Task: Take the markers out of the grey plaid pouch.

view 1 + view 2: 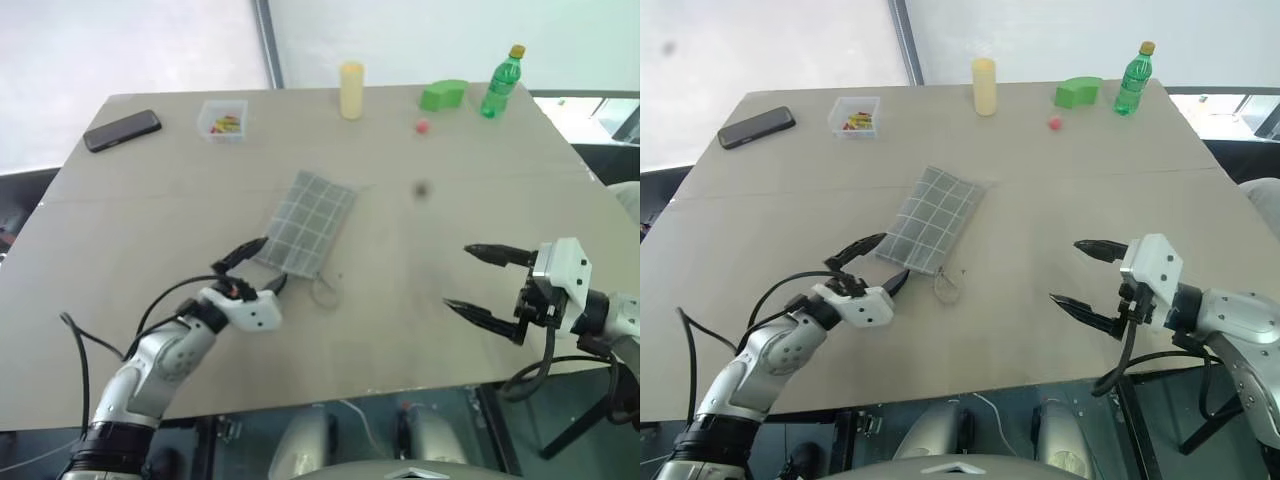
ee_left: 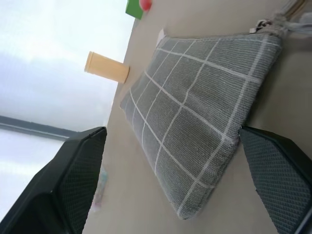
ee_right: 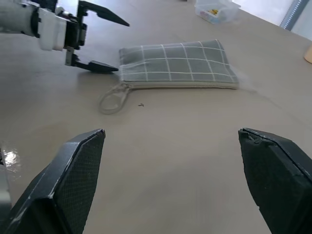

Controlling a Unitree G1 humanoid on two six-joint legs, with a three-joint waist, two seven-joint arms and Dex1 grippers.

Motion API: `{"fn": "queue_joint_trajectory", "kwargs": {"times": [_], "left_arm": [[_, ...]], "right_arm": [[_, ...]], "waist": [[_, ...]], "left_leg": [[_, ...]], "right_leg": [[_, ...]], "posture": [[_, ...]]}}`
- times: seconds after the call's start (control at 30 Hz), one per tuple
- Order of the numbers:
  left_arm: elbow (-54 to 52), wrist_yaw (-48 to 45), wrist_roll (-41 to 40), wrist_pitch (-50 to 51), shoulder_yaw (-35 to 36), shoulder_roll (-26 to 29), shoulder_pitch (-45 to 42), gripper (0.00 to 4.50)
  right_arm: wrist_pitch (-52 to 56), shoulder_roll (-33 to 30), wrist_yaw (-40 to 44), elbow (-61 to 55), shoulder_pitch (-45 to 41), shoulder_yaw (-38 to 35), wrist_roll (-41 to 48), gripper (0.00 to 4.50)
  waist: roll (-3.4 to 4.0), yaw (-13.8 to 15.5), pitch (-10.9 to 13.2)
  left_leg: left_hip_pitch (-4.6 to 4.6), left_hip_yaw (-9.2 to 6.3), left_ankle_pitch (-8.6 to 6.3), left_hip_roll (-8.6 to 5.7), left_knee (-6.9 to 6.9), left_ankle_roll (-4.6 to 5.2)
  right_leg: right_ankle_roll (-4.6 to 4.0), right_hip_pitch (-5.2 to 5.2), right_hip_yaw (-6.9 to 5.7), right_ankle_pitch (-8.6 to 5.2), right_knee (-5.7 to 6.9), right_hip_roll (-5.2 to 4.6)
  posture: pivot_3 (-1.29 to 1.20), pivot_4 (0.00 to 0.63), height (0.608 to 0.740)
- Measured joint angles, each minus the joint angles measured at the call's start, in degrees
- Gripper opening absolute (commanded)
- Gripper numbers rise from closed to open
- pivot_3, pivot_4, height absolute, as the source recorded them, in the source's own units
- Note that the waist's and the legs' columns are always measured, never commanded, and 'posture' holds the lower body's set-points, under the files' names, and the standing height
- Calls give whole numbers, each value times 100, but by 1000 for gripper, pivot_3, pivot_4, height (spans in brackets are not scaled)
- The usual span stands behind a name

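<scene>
On the tan table (image 1: 120, 300), the left gripper (image 1: 250, 266) is seen spread wide at the near end of the flat, closed grey plaid pouch (image 1: 306, 222), while the right gripper (image 1: 478, 283) is held agape, empty, well apart.

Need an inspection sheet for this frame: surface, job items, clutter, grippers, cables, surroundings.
Surface: tan table.
Job's things: grey plaid pouch lying flat, closed, cord loop at its near end; markers nothing seen.
Clutter: along the far edge, black phone, clear box with small coloured bits, yellow cup, green block, red ball, green bottle.
Grippers: left gripper open, fingers either side of the pouch's near end; right gripper open, over bare table, apart from the pouch.
Cables: black cables looped along the left arm.
Surroundings: white panels behind the table.
</scene>
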Motion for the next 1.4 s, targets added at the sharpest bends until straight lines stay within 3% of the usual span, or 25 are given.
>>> {"fn": "queue_joint_trajectory", "kwargs": {"times": [0.17, 0.27, 0.53, 0.9, 1.1, 1.23, 1.4], "left_arm": [[32, 222, 385, 264, -253, -6, -239, 4500], [119, 259, 466, 447, -422, -35, -364, 3718], [-121, -687, -513, 953, -622, -231, -356, 3718], [-603, -1066, 280, 2018, -1036, -182, -772, 3718], [-188, -418, 832, 2391, -1289, -453, -1150, 3718], [285, 81, 1032, 2376, -1461, -441, -1260, 2305], [309, 230, 755, 2242, -1351, -405, -1351, 220]], "right_arm": [[-106, 1, 17, -8, 96, 44, -24, 4440], [-218, 3, 22, -7, 127, 105, -62, 4500], [-357, 21, -25, -6, 191, 144, -143, 4500], [-465, 123, -176, -17, 351, 156, -312, 4500], [-479, 199, -256, -17, 348, 227, -354, 4500], [-482, 217, -303, -16, 335, 258, -382, 4500], [-457, 220, -422, -16, 306, 274, -473, 4500]], "waist": [[1, -8, -1], [3, -5, -2], [4, -9, -2], [5, -9, -2], [3, -15, -1], [3, -35, -1], [23, -21, -13]], "left_leg": [[6, 0, 0, -3, 4, -1], [27, -1, 0, -3, 3, 0], [66, 0, -3, 7, 2, 4], [75, -2, -3, -2, 1, 5], [81, -4, -3, -1, 1, 6], [85, -3, -3, 5, 1, 6], [86, -3, -3, 14, 1, 6]], "right_leg": [[1, 4, 0, 0, 7, 0], [1, 26, -1, 0, 7, 0], [1, 71, 1, -1, -2, -4], [2, 79, 0, -2, 1, 2], [2, 79, 0, -2, 13, 5], [2, 78, 2, -2, 17, 9], [2, 79, 3, -2, 17, 4]], "posture": [[0, 150, 740], [0, 150, 740], [0, 150, 740], [0, 150, 740], [0, 150, 740], [0, 150, 740], [0, 150, 740]]}}
